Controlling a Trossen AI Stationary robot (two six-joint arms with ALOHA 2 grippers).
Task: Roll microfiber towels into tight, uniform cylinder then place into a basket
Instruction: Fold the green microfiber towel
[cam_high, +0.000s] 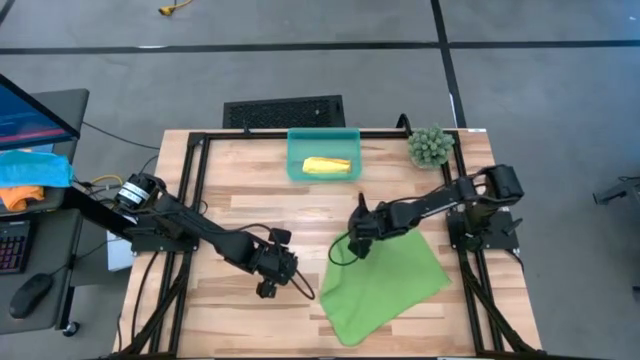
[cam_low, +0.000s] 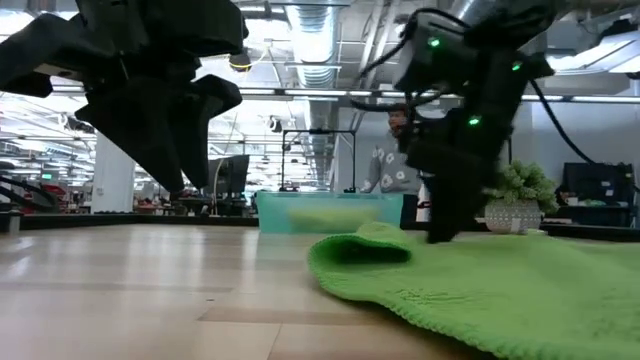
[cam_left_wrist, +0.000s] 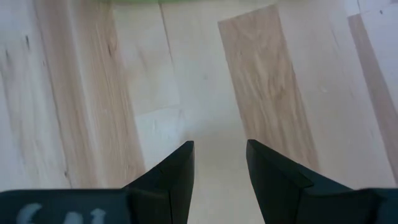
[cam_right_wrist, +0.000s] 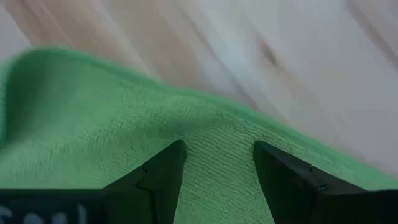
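The lime green towel (cam_high: 390, 280) lies spread on the table's right half, its far-left corner humped up (cam_low: 360, 250). My right gripper (cam_high: 357, 240) is open, pointing down at that corner, with its fingers just inside the raised edge (cam_right_wrist: 93, 81). The yellow towel (cam_high: 327, 166) lies rolled in the teal basket (cam_high: 323, 133) at the table's far edge. My left gripper (cam_high: 267, 283) is open and empty above bare wood (cam_left_wrist: 221, 149), left of the green towel. My right gripper's open fingers (cam_right_wrist: 168, 168) come from above at the green towel near its far-left edge (cam_right_wrist: 214, 134). The towel lies flat on the table apart from the humped edge. I cannot tell whether the fingertips touch the cloth.
A small potted plant (cam_high: 431, 145) stands at the far right corner. A black vented panel (cam_high: 284, 112) lies beyond the far edge. Black frame rails (cam_high: 190, 190) run along the table's sides. A desk with a blue cloth (cam_high: 35, 168) stands to the left. Bare wood shows at the near left.
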